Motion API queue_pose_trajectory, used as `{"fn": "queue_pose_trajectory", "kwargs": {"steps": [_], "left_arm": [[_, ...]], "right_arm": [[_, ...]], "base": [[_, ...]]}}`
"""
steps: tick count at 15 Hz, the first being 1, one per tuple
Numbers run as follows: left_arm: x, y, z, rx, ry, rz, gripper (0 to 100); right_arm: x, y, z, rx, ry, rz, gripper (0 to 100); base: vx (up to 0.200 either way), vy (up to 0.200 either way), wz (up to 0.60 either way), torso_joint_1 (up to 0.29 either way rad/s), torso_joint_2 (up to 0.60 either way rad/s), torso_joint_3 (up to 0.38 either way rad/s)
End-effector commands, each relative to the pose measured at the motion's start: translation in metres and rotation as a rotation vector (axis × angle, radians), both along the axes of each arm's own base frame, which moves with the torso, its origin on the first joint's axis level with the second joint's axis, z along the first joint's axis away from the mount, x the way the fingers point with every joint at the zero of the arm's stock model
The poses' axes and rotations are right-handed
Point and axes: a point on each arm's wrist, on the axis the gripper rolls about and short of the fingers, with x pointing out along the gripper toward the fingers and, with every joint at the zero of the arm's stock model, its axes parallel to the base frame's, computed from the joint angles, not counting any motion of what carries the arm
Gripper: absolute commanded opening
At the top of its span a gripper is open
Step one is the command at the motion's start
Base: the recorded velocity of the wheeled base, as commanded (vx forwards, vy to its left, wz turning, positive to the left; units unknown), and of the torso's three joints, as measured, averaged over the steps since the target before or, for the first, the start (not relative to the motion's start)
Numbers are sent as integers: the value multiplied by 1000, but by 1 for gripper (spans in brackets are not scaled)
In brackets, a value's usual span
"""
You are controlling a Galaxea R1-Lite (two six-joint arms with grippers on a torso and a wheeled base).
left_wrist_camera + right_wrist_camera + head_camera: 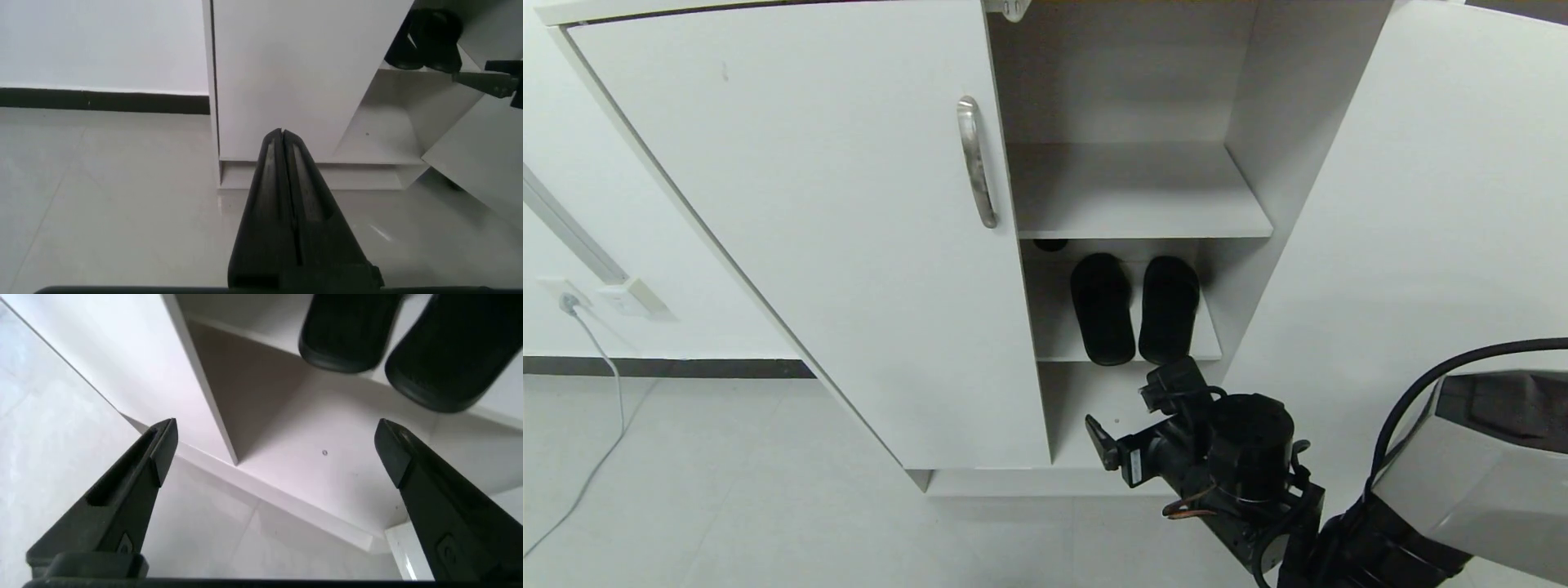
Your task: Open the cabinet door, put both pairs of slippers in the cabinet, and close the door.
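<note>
Head view: right gripper [1134,408] fingers spread wide, empty, just below and in front of slippers [1103,310]. Pair sits side by side on middle shelf [1054,335], long axis into cabinet. Open door [1421,204] lies to gripper's right, so right arm likely nearer. Left gripper [282,163] fingers pressed together.

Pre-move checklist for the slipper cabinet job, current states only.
1. Right door open: ok.
2. One pair of slippers on the middle shelf: ok.
3. Right claw open, empty, in front of the bottom compartment: ok.
4. Left claw shut, holding nothing: ok.
5. Second pair stowed: cannot tell; the space behind the shut left door is hidden.
</note>
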Motion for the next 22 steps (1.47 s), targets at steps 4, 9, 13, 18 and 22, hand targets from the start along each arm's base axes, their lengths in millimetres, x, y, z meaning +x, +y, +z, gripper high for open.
{"fn": "queue_pose_trajectory", "kwargs": {"steps": [4,9,13,18,22], "left_arm": [[0,0,0,0,1,-1,0],[0,0,0,0,1,0,0],[0,0,0,0,1,0,0],[0,0,0,-2,1,-1,0],[0,0,0,-2,1,0,0]], "right_arm": [[-1,-1,-1,-5,5,-1,100],[-1,-1,-2,-8,5,-2,100],[-1,-1,-2,-18,1,-1,100],[-1,-2,-3,-15,-4,-1,100],[-1,-2,-3,-15,-4,-1,100]], "base": [[0,0,0,0,0,0],[0,0,0,0,0,0],[0,0,0,0,0,0],[0,0,0,3,0,168],[0,0,0,1,5,206]]}}
